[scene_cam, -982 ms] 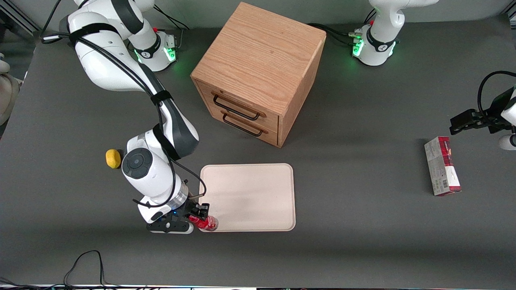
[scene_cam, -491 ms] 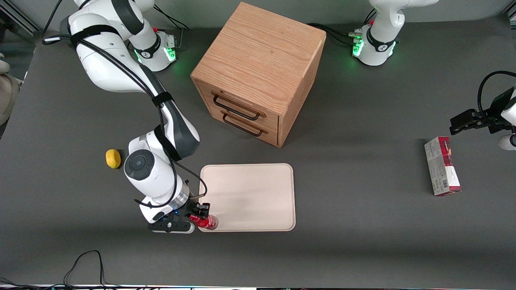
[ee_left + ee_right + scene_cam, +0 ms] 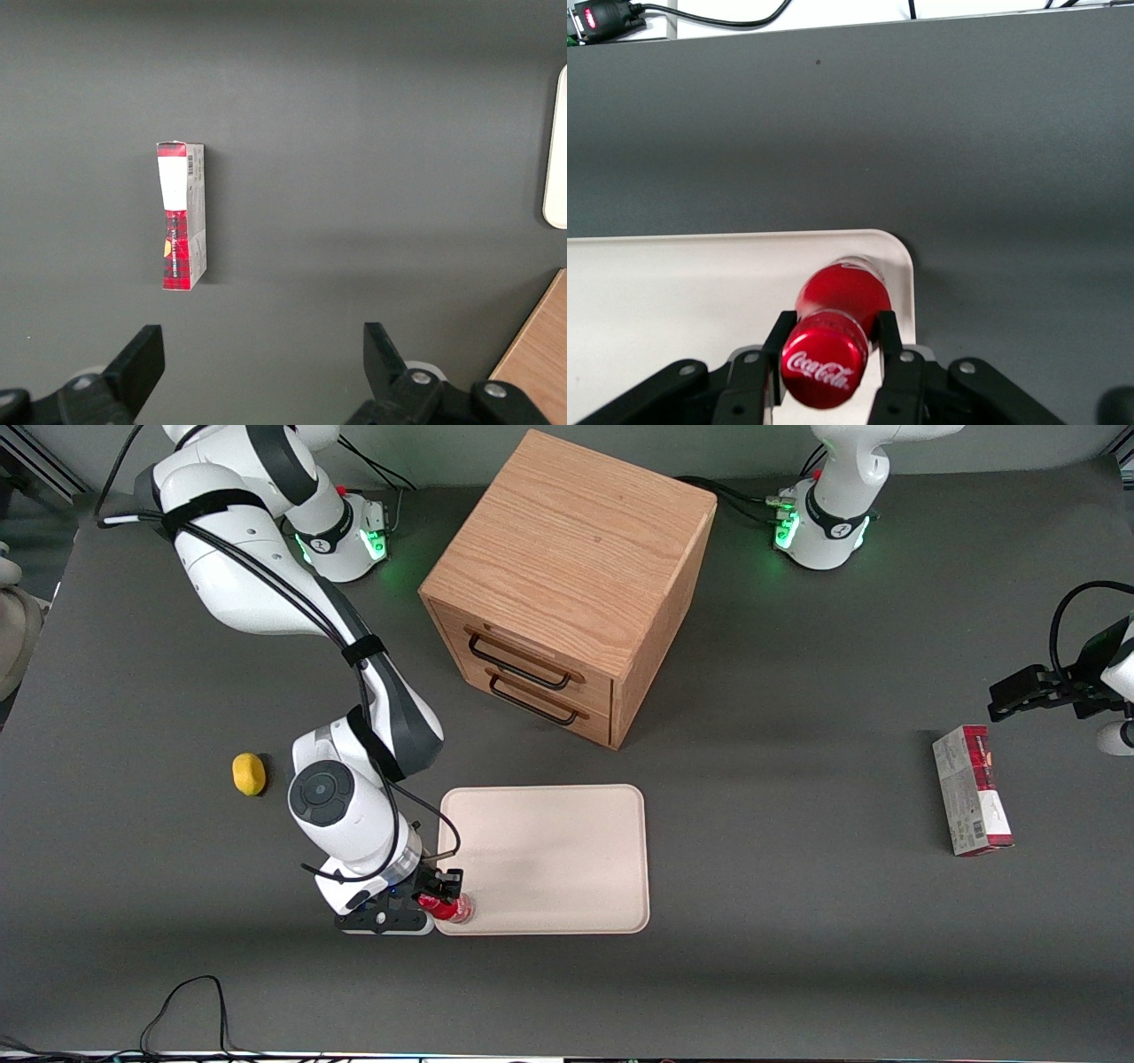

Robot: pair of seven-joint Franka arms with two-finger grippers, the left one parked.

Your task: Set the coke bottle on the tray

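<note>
Risk is a fall off the edge: the gripper (image 3: 829, 347) is opening around the coke bottle's neck, just over the tray (image 3: 549, 850) corner nearest the front camera. Released so near the rim, it may tip onto the table.

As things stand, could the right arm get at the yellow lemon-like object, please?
Probably not yet: the gripper is opening around the coke bottle over the tray corner. The lemon-like object itself lies unobstructed on the table beside the arm.
</note>
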